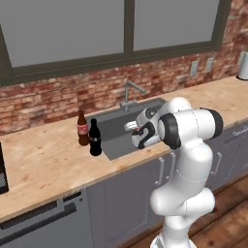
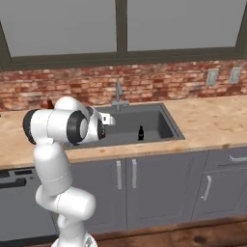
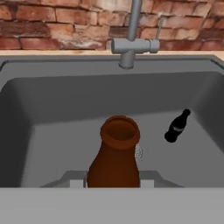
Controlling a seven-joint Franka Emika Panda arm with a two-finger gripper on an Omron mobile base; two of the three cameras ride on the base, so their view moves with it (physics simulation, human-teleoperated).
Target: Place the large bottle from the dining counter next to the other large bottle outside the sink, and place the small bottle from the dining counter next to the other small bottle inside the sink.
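In the hand view my gripper (image 3: pixel 113 180) is shut on the small bottle (image 3: pixel 114 159), a brown one seen from above with its open mouth toward the camera. It hangs over the grey sink (image 3: pixel 65 100). The other small bottle (image 3: pixel 176 127), tiny and black, stands upright on the basin floor to the right; it also shows in the right base view (image 2: pixel 141 132). On the wooden counter left of the sink (image 1: pixel 114 121) stand the large bottle (image 1: pixel 95 138), all black, and right behind it the other large bottle (image 1: pixel 83 128), brown with a red label. The dining counter is out of view.
A chrome faucet (image 3: pixel 131 43) rises behind the basin against the brick wall. A white appliance (image 1: pixel 243 65) stands at the far right of the counter, and a dark object (image 1: pixel 2 169) sits at its left edge. Grey cabinets run below.
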